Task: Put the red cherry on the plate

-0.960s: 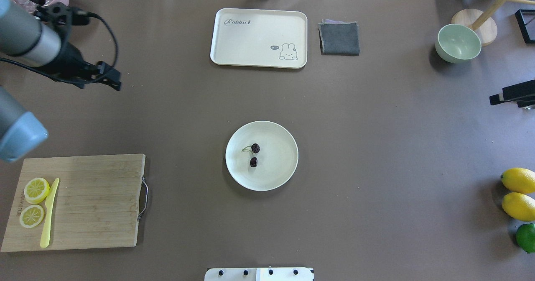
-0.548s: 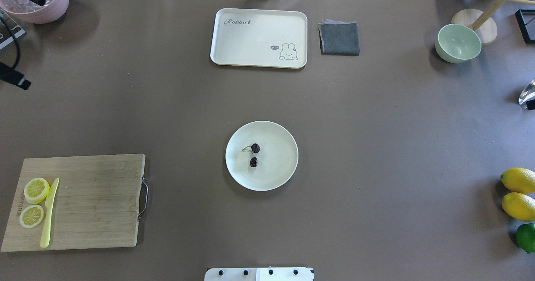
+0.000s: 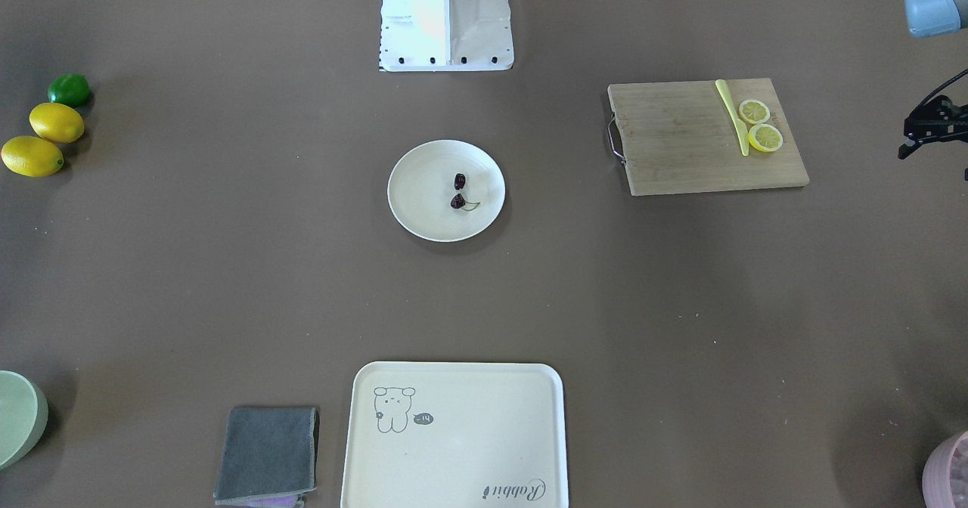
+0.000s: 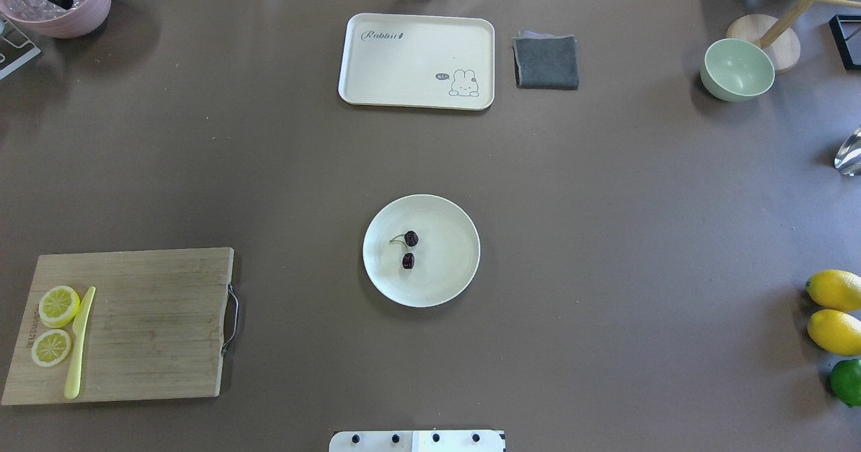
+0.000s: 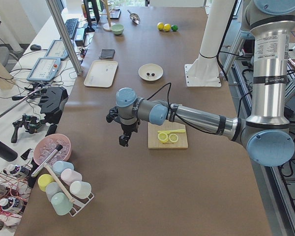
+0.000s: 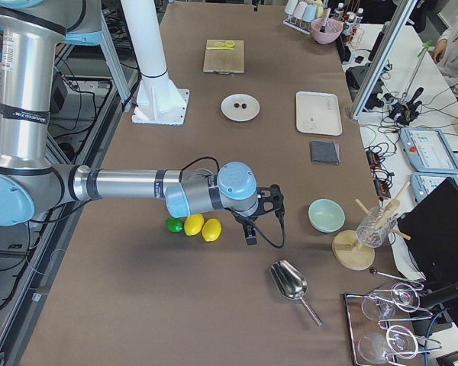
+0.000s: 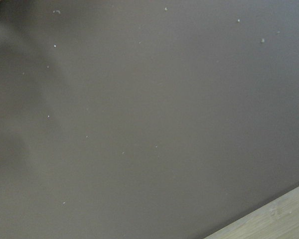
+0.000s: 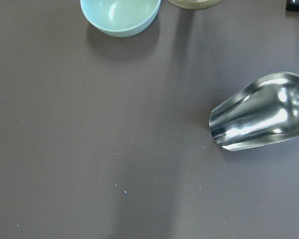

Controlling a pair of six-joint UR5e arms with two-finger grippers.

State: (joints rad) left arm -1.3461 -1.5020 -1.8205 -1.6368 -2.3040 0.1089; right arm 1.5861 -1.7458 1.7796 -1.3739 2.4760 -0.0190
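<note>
Status: the cherry [image 4: 408, 261] lies inside the plate [image 4: 451, 264], both fruits a little left of centre in the overhead view, with the stem curving toward the left rim. Nothing touches it. The plate sits mid-desk [image 4: 605, 203], well apart from both arms. The left end effector [image 5: 123, 142] hangs over bare desk just beyond the board [image 5: 169, 142]; its wrist view shows only desk surface and a corner of wood. The right end effector [image 6: 249, 236] hangs near the lemons [image 6: 202, 227], and its wrist view takes in the scoop [image 8: 261, 112] and the bowl [image 8: 120, 15]. The fingers of both end effectors are wide open. Judgement: the placement looks complete, with the cherry resting free on the plate and both arms away from it. Nothing of the task appears to be left, beyond perhaps parking the arms.
</note>
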